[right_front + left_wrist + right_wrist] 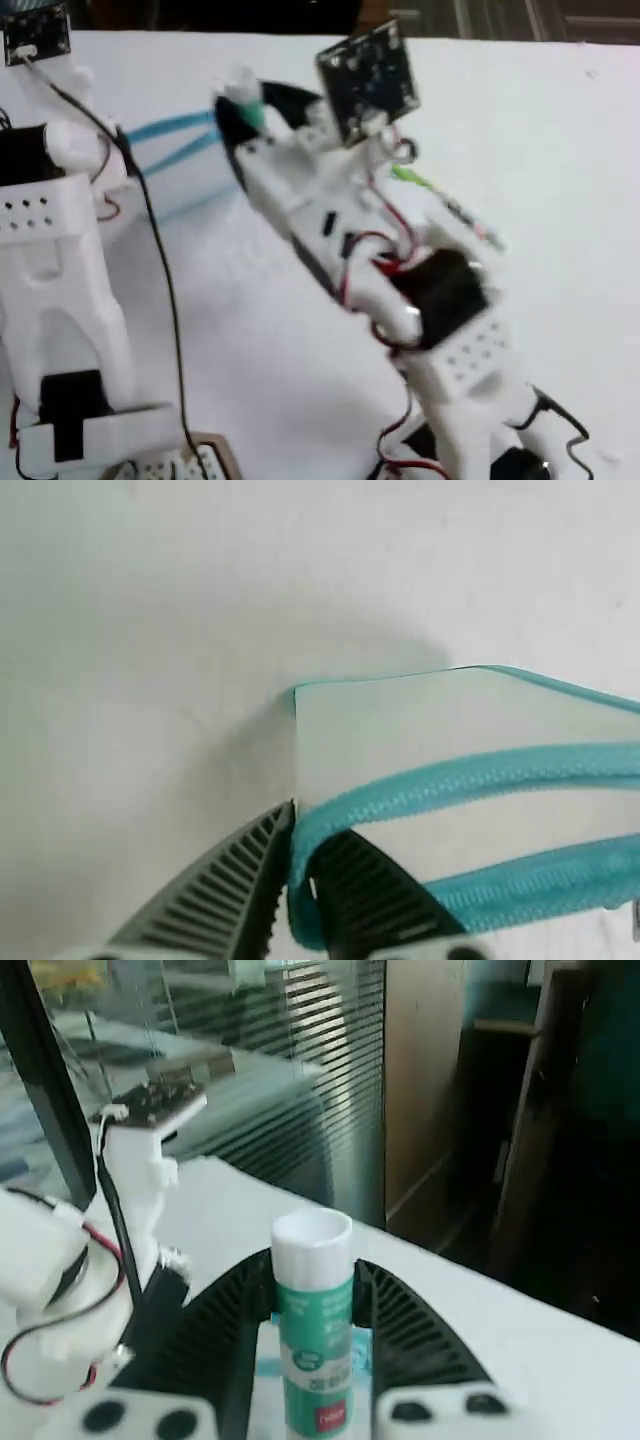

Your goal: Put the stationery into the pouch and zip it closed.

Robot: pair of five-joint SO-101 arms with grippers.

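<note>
The pouch [178, 150] is clear with a teal zip and lies at the back left of the white table. My left gripper [300, 832] is shut on the zip edge at the corner of the pouch [400, 730], whose mouth gapes between the two teal zip lines. My right gripper [245, 105] hangs just right of the pouch and is shut on a glue stick [243, 95]. In the right wrist view the glue stick [314, 1310], white-capped with a green label, stands upright between the black fingers [400, 1320].
A thin green item [412, 180] lies on the table beside the right arm [400, 280]. The left arm's white body [50, 240] stands at the left, with a black cable [160, 260] trailing down. The table's far edge [500, 40] runs along the back.
</note>
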